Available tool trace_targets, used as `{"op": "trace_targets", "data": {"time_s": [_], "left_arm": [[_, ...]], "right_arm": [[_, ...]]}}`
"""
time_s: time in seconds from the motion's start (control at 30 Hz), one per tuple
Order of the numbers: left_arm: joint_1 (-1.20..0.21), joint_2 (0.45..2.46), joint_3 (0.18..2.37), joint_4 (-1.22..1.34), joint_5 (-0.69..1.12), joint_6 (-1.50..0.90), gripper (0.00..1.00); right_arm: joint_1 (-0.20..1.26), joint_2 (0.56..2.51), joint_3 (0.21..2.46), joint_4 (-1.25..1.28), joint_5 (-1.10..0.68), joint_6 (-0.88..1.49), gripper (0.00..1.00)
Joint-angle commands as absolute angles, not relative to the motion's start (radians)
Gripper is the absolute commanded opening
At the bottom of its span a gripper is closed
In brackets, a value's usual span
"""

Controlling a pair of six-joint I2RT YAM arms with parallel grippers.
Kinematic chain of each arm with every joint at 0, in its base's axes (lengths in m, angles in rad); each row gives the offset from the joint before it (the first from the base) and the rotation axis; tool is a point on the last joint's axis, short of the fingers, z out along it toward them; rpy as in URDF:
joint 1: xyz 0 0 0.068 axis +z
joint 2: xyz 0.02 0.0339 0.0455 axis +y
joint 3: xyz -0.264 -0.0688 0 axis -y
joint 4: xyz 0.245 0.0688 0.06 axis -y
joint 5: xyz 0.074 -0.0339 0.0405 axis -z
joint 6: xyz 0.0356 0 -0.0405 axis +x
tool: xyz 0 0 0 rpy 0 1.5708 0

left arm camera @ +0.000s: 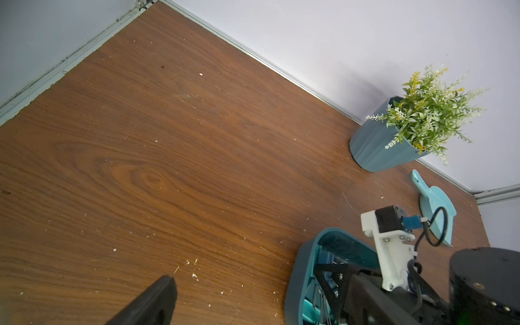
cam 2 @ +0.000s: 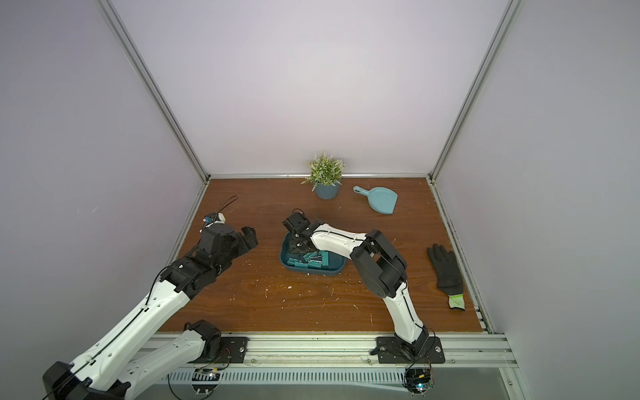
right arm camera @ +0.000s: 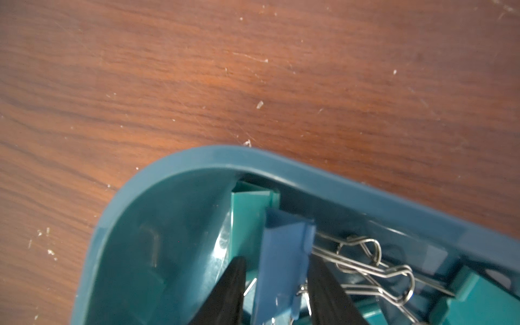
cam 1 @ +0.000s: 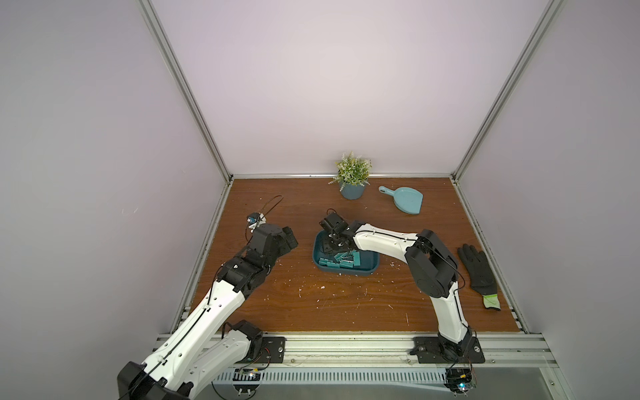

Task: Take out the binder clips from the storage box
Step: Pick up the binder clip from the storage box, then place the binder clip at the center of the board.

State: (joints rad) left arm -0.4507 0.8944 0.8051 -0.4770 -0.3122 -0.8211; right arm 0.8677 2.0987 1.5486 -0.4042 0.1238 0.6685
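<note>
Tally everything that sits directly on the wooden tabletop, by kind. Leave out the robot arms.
storage box: 1
potted plant: 1
dustpan: 1
glove: 1
Total: 4

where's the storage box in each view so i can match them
In a top view: storage box mid-table, nearer than the plant pot.
In a top view: storage box, same place.
Left wrist: its end wall, right arm above.
Right wrist: its rounded corner, close up.
Shared landmark: binder clips inside.
</note>
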Motion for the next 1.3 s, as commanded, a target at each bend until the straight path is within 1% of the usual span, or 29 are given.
{"op": "trace_targets", "data": {"time_s": [0.0,0.03,0.1,0.17,0.43,0.6,0.73,0.87,1.03,1.27], "left_arm": [[-0.440,0.893,0.810,-0.499,-0.327,-0.808,0.99],[-0.440,0.891,0.810,-0.501,-0.328,-0.807,0.99],[-0.441,0.887,0.808,-0.501,-0.330,-0.808,0.99],[-0.440,0.885,0.808,-0.501,-0.328,-0.810,0.99],[-0.440,0.887,0.820,-0.500,-0.331,-0.805,0.99],[-0.440,0.888,0.855,-0.516,-0.371,-0.784,0.99],[-0.440,0.894,0.904,-0.583,-0.470,-0.783,0.99],[-0.439,0.886,0.945,-0.664,-0.566,-0.796,0.99],[-0.437,0.821,0.960,-0.702,-0.586,-0.810,0.99],[-0.437,0.708,0.960,-0.754,-0.573,-0.825,0.99]], "right_arm": [[0.859,2.107,1.566,-0.396,0.110,0.660,0.35],[0.861,2.103,1.565,-0.397,0.111,0.661,0.30],[0.861,2.089,1.558,-0.393,0.117,0.660,0.28],[0.861,2.071,1.553,-0.393,0.129,0.657,0.24],[0.877,1.973,1.554,-0.443,0.183,0.618,0.23],[0.927,1.895,1.554,-0.504,0.245,0.541,0.24],[0.996,1.848,1.558,-0.547,0.277,0.453,0.24],[1.107,1.828,1.572,-0.576,0.313,0.351,0.24],[1.232,1.856,1.580,-0.580,0.307,0.241,0.25],[1.335,1.934,1.580,-0.537,0.216,0.143,0.26]]}}
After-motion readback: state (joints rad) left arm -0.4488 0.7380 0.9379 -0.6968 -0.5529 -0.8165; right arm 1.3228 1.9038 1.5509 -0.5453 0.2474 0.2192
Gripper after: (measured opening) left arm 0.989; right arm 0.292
